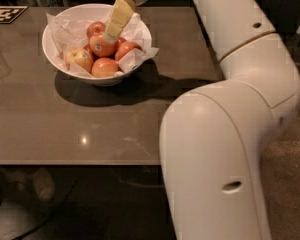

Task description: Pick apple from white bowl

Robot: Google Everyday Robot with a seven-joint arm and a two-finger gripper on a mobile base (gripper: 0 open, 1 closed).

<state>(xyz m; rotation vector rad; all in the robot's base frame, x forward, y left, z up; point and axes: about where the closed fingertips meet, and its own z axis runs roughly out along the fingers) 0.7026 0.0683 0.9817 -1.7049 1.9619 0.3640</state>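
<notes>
My pincer (110,35) sat inside white bowl (97,80), far left on table (90,129), just above apple (101,46); open or closed, couldn't tell.

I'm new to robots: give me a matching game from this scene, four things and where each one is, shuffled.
1 end effector
2 pale yellowish apple
3 black-and-white marker
4 white bowl

A far left corner of the table
B left side inside the bowl
C down at the stickered orange-red apple
D lined with crumpled paper

Pairs: 1-C, 2-B, 3-A, 4-D
</notes>
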